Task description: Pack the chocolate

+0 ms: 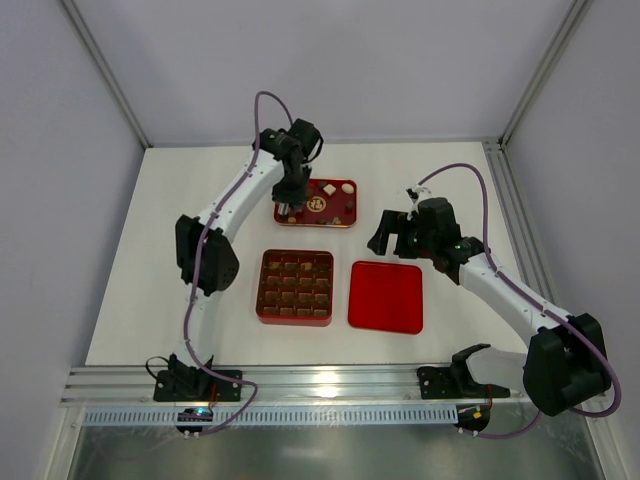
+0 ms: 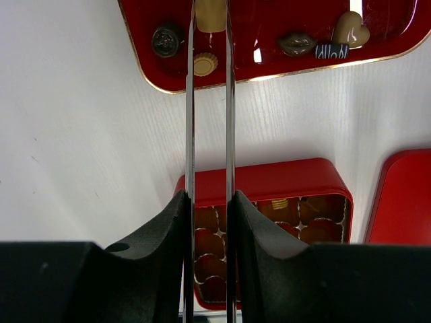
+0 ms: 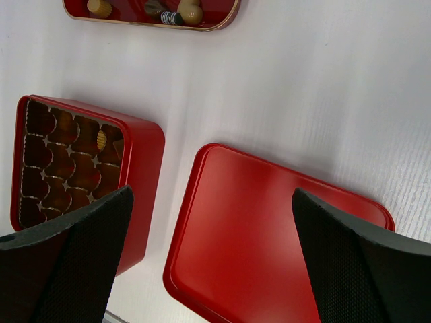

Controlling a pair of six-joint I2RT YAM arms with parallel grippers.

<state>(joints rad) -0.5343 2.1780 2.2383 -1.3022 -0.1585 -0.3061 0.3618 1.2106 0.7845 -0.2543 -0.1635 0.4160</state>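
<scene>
Your left gripper (image 1: 287,207) hangs over the red tray (image 2: 269,17). Its two thin blades are drawn close and clamped on a tan chocolate (image 2: 211,15) right at their tips. You cannot tell whether that piece is clear of the tray floor.

The other chocolates lie in the same tray. A dark round piece (image 2: 166,41) sits just left of the jaws. A small fluted tan cup (image 2: 205,64) shows between the blades, nearer the wrist than the gripped piece. To the right of the jaws a dark lip-shaped piece (image 2: 297,44), a striped dark piece (image 2: 331,51) and a tan heart (image 2: 350,29) lie close together.

Back toward the wrist, below the blades, is the red box (image 2: 262,178). One of its brown compartments holds a yellowish ridged piece (image 3: 102,139).

Your right gripper (image 3: 212,198) is spread wide with nothing between its jaws. The flat red lid (image 3: 269,229) lies under the gap. The box is by the left jaw, and the tray is well beyond both.
</scene>
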